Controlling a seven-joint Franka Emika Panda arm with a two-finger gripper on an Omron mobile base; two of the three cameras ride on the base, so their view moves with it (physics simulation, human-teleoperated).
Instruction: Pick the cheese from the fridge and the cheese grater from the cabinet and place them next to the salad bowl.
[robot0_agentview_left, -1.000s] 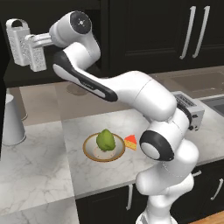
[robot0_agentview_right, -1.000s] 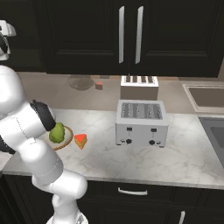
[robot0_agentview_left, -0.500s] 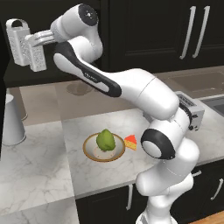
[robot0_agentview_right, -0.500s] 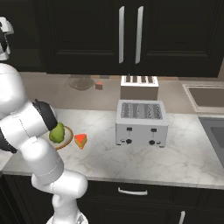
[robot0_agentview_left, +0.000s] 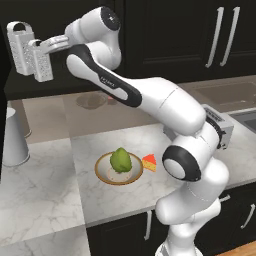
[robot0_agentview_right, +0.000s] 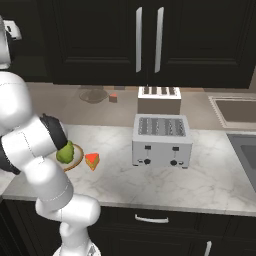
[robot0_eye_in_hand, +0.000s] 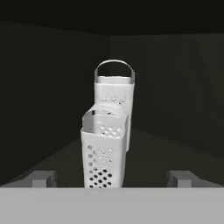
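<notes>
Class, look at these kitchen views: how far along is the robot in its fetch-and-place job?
Done: the cheese lies beside the salad bowl on the counter. In hand: the open gripper faces the shorter grater in the cabinet, fingers either side but not closed. Left: grip that grater, not the taller one behind, and set it by the bowl.

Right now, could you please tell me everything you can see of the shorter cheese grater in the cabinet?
The cheese grater is a silver-white box, metal by its look, with rows of round holes on its front and a rounded handle on top. It stands upright on the dark cabinet shelf, in front of the taller grater and partly covering it. The open gripper has a fingertip on either side of it, both apart from it; nothing grips it.
</notes>
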